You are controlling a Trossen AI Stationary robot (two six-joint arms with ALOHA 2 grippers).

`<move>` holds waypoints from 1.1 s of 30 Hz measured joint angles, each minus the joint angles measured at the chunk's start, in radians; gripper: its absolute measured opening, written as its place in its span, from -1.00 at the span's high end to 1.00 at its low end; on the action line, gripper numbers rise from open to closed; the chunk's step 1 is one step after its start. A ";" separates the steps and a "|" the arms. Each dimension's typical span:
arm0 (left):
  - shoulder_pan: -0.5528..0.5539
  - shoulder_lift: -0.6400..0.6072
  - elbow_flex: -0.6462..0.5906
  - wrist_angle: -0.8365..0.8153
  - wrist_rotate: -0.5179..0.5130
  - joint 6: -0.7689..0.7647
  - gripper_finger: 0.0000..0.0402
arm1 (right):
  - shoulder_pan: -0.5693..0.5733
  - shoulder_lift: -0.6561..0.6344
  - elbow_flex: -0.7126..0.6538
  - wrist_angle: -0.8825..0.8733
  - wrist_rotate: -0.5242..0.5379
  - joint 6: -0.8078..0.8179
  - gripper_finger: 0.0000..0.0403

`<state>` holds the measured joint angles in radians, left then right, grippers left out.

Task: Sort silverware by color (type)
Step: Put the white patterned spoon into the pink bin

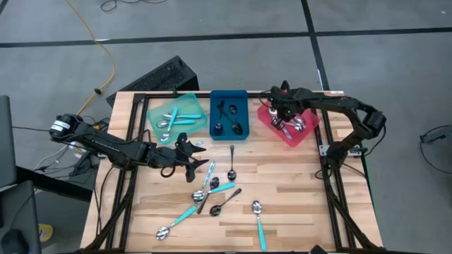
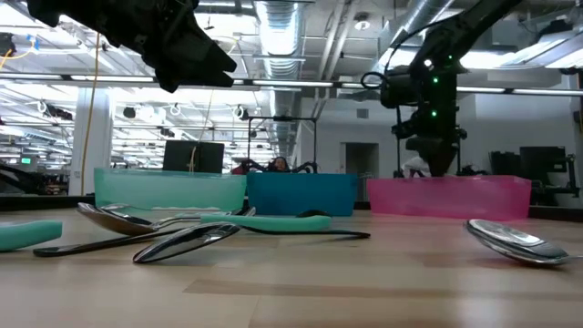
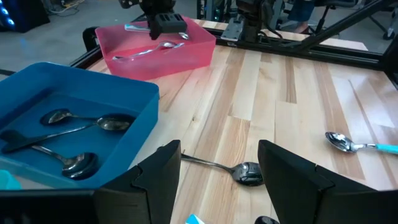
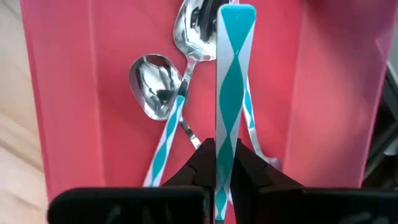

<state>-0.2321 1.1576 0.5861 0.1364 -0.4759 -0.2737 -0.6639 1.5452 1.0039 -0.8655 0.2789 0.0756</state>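
The right gripper is over the red tray, its fingers clamped on a teal-handled spoon; two more spoons with teal-striped handles lie inside. The blue tray holds black spoons. The left gripper, fingers apart, hovers near the loose spoons on the table.

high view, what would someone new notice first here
Three rectangular plastic trays stand in a row at the table's far edge: teal, blue and red. The right hand hangs over the red tray, shut on a teal-and-white striped spoon handle. The left hand, fingers open, hovers above the scattered teal-handled, black and silver spoons on the wooden table.
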 joint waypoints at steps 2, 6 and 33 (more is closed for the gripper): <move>0.000 0.000 0.000 0.000 0.000 0.000 0.00 | -0.020 0.000 0.000 0.020 -0.035 -0.025 0.78; 0.000 0.000 0.000 0.000 0.000 0.000 0.00 | -0.032 0.000 -0.007 0.102 -0.089 -0.049 0.78; 0.000 0.000 0.000 -0.010 -0.018 -0.026 0.00 | -0.053 0.000 -0.210 0.384 -0.150 -0.083 0.66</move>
<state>-0.2321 1.1576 0.5861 0.1261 -0.4934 -0.3000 -0.7166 1.5455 0.7940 -0.4813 0.1292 -0.0078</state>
